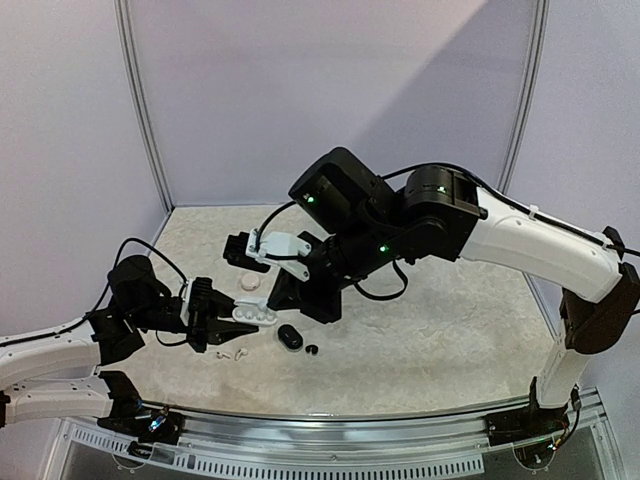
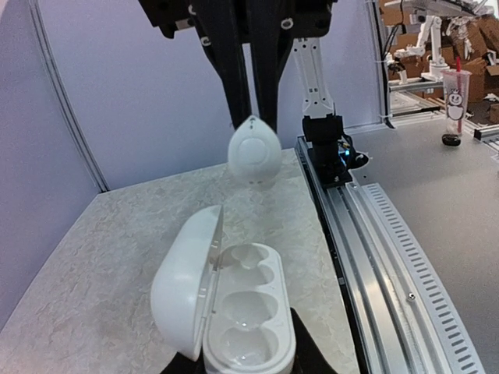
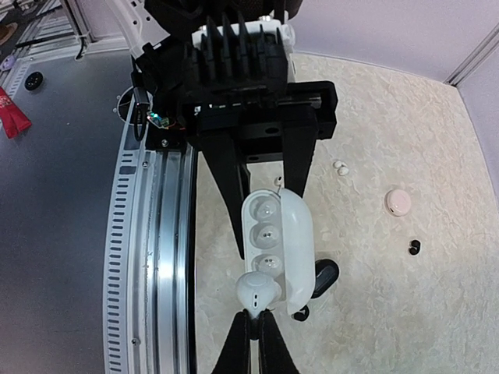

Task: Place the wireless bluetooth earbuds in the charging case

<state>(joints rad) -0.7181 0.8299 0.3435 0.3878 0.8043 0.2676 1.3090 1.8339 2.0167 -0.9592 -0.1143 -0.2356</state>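
- My left arm reaches in low from the near left. The left gripper (image 2: 243,360) is clamped on the base of the white charging case (image 2: 234,312) and holds it above the table (image 1: 430,320), lid swung open.
- My right arm crosses from the right side and bends down over the middle. The right gripper (image 3: 255,315) is pinched closed on one white earbud (image 3: 257,290), which hangs just above the right end of the open case, clear of it.
- I count four earbuds:
  - one white earbud in the right gripper;
  - two small white earbuds (image 3: 343,170) lying close together on the table, on the near side of the held case;
  - one black earbud (image 1: 312,349) to their right.
- I count two cases: the white one held up, and a black pebble-shaped case (image 1: 290,337) on the table just left of the black earbud.
- One round white piece (image 1: 250,283) lies farther back; I cannot tell what it is.
- The white case has three wells in a row, and all three look empty.
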